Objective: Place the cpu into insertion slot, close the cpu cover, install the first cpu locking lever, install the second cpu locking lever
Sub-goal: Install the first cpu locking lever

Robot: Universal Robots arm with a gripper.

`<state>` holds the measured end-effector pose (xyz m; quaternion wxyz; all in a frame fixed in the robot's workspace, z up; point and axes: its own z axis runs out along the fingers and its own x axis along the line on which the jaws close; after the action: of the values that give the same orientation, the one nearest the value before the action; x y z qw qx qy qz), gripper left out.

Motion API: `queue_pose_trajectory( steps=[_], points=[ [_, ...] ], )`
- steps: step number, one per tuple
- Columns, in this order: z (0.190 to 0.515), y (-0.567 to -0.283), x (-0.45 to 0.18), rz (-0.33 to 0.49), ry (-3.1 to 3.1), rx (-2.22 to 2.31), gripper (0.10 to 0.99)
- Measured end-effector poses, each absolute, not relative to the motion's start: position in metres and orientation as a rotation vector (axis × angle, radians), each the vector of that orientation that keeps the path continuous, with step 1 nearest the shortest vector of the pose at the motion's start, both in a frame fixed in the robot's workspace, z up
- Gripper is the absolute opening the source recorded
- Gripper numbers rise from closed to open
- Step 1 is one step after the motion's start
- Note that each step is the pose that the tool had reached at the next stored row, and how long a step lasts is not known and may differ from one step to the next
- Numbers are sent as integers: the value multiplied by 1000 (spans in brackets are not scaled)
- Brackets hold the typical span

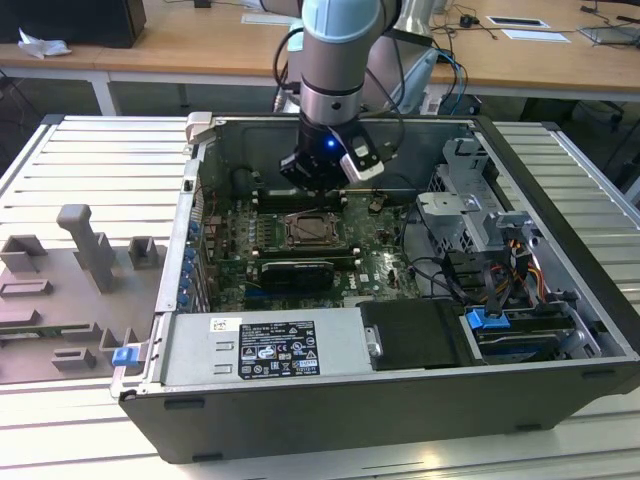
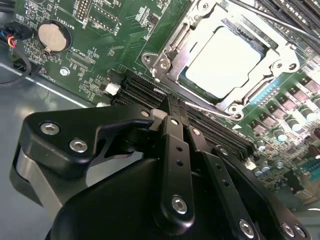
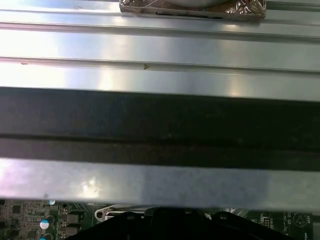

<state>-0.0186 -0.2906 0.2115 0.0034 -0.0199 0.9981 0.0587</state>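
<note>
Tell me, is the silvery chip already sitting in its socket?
Yes: in the second wrist view the cpu lies flat inside the insertion slot.

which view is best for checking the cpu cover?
The second wrist view: the cpu cover sits close up, its silvery frame lying around the pale cpu. In the exterior view it is a small square under the hand.

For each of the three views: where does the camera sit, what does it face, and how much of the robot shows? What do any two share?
Exterior view: off the arm, above the open computer case, facing the motherboard; arm and hand show.
Second wrist view: on the wrist, facing past the hand to the cpu under the cpu cover.
First wrist view: on the wrist, facing the case wall; a dark sliver of the hand shows.
Shared: both wrist views catch green motherboard.
</note>
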Motion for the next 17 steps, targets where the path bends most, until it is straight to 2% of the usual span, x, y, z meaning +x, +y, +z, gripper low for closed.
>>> queue_pose_trajectory(
  steps=[17],
  points=[
    [203, -291, -16, 167, 3129, -33, 106]
  ],
)
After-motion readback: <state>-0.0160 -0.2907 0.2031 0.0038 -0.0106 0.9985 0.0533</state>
